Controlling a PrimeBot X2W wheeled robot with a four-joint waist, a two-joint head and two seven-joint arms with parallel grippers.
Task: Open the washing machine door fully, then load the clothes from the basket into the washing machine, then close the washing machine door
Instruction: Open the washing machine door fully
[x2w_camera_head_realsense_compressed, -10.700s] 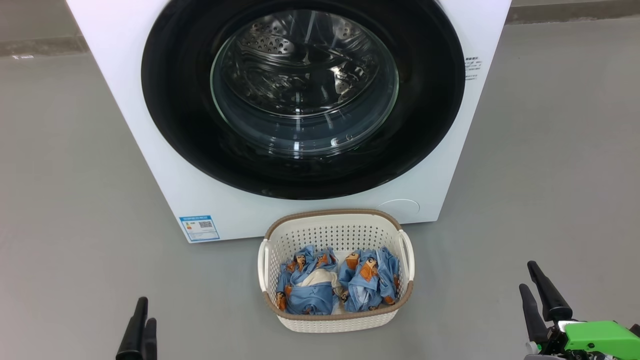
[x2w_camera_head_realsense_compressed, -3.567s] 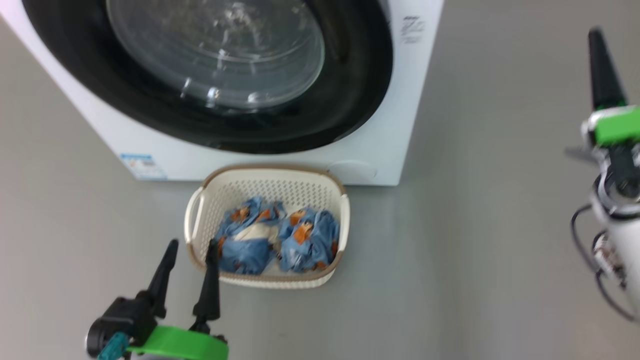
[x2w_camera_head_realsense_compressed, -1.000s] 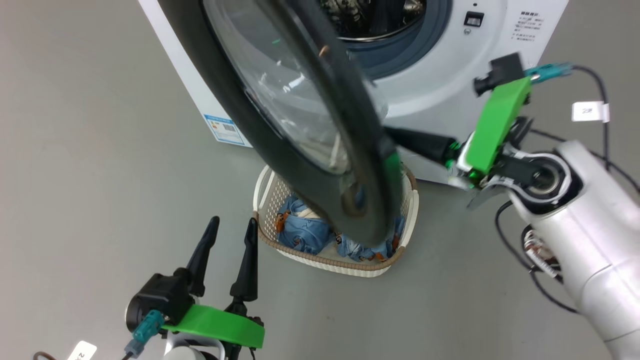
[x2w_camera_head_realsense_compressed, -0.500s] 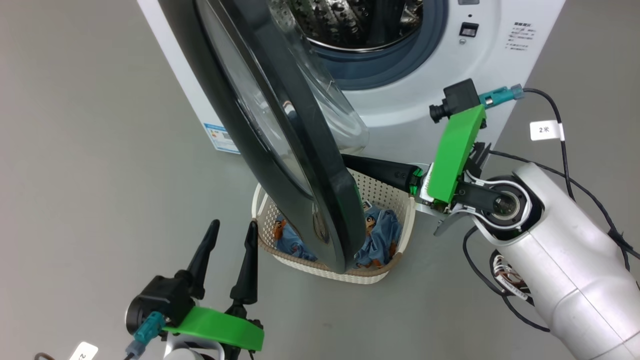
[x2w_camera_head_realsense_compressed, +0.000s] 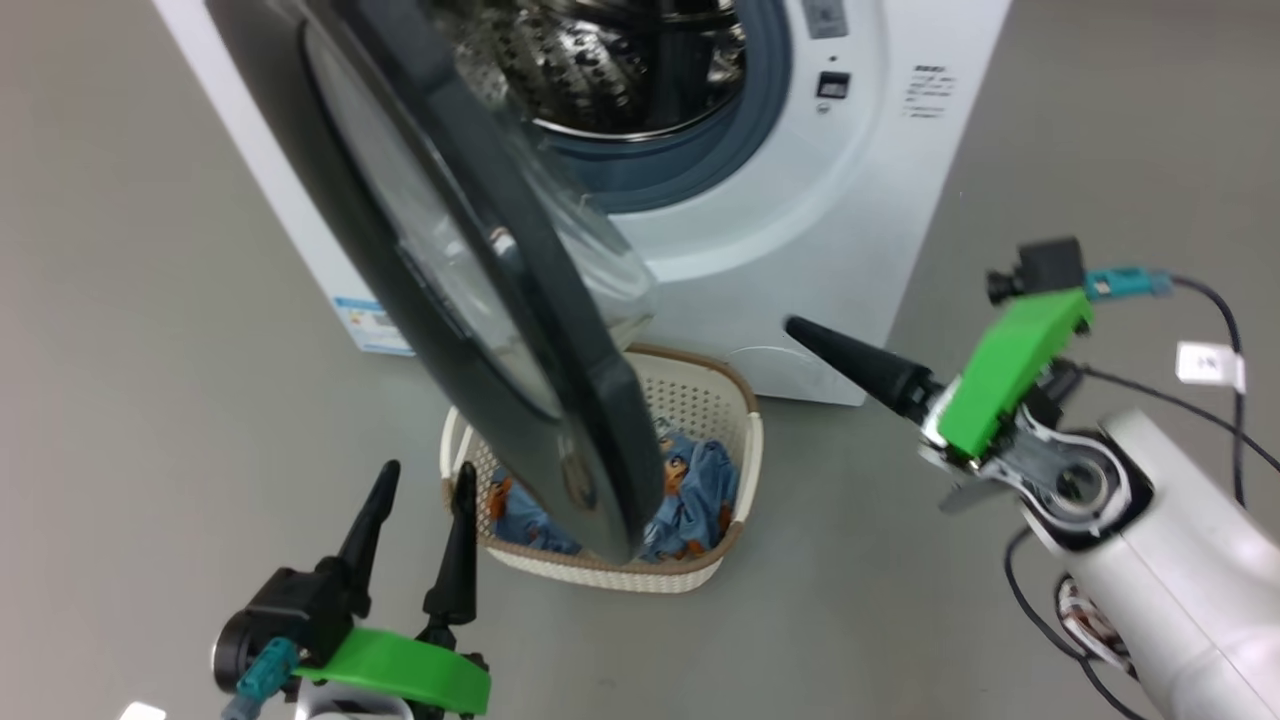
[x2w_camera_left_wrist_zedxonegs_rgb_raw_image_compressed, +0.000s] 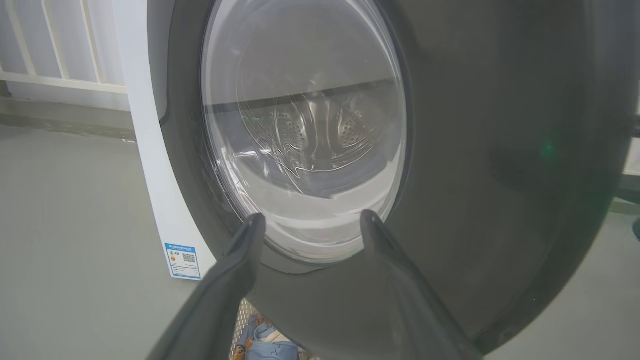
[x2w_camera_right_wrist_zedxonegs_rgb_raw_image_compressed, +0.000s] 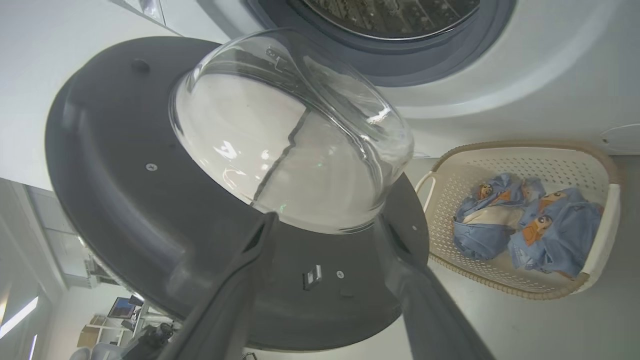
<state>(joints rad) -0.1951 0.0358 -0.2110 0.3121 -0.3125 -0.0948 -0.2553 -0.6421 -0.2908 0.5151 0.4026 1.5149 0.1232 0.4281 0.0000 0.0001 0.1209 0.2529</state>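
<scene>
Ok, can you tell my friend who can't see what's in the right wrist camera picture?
The washing machine door, black-rimmed with a bulging glass centre, stands open just beyond the open, empty right end effector. To its right, a cream basket holds two blue clothes bundles.

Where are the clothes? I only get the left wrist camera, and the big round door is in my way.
Observer: Two blue bundles of clothes lie in the basket, right before the washing machine.
Operator: Is the right gripper holding the door?
Observer: No, the right gripper is open and apart from the door.
Operator: Is the door open all the way?
Observer: Probably not; it sticks out from the washing machine, its lower edge over the basket.
</scene>
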